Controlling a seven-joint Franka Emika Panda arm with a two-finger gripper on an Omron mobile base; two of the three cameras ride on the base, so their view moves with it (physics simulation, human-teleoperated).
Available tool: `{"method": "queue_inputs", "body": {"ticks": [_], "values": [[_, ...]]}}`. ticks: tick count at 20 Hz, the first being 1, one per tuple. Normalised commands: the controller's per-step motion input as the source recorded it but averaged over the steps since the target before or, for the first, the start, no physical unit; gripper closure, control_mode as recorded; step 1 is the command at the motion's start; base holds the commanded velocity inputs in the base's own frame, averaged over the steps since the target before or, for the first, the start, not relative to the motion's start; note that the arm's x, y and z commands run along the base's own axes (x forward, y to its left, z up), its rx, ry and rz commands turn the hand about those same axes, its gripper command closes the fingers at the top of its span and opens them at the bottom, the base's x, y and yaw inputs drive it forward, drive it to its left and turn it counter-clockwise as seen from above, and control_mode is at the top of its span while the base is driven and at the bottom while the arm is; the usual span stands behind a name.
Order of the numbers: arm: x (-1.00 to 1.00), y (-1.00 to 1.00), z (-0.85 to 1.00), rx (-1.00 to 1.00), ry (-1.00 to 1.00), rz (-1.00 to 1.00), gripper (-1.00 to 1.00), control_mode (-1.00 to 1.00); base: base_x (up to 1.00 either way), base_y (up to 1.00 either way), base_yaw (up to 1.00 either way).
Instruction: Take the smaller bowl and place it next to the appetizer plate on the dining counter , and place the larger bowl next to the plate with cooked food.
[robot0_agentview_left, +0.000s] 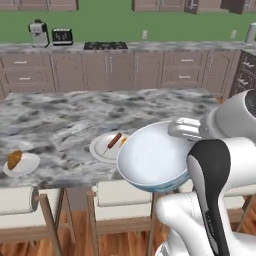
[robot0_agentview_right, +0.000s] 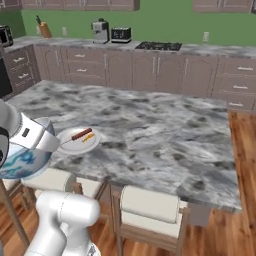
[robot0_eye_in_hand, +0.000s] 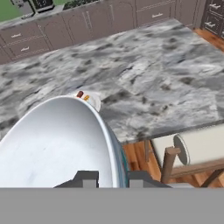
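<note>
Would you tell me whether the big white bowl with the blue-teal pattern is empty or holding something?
Empty: the big white bowl with the blue-teal pattern, gripped at its rim by the gripper, shows a bare white inside.

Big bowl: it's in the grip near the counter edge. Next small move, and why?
Probably carry it forward over the dining counter, then lower beside the plate with the sausage stick. The end effector is shut on the rim of the big bowl, which hangs at the counter's near edge above the stools, not yet over the stone.
</note>
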Motion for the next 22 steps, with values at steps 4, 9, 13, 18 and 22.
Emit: {"method": "queue_inputs", "body": {"ticks": [4,9,13,18,22], "values": [[0.0,0.0,0.0,0.0,0.0,0.0,1.0,1.0,0.42,0.33,-0.32],[0.0,0.0,0.0,0.0,0.0,0.0,1.0,1.0,0.25,0.27,-0.28],[0.1,0.07,-0.14,-0.11,-0.05,-0.19,1.0,-1.0,0.04,0.06,-0.07],[0.05,-0.16,-0.19,-0.12,-0.16,-0.17,1.0,-1.0,0.0,0.0,0.0],[0.11,-0.49,-0.03,-0.02,-0.11,-0.11,1.0,-1.0,0.0,0.0,0.0]]}}
